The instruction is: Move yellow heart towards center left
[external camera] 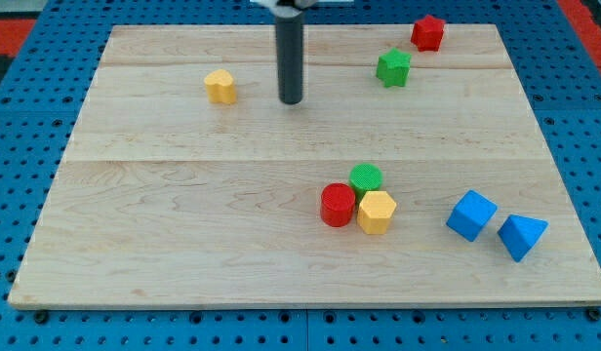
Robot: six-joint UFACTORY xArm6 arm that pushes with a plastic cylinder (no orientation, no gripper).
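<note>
worktop (183,195): pale wood board on a blue pegboard, fills most of the view
rod: dark, upright, comes down from the view's top centre
my tip (292,101): on the worktop in the upper middle, near the yellow heart on its right, not touching it
claw: arm has no claw, just the rod, so no open or closed state to report
yellow heart (220,87): upper left of centre, alone, just to the view's left of my tip
green star (393,67): upper right, well apart from my tip
red star (427,32): near the top right edge, just up-right of the green star
red cylinder (338,205): lower middle, touching the yellow hexagon
green cylinder (366,178): just behind the red cylinder and yellow hexagon, looks to be touching both
yellow hexagon (377,212): right of the red cylinder
blue cube (471,214): lower right
blue triangle (521,235): just right of the blue cube, close, contact unclear
</note>
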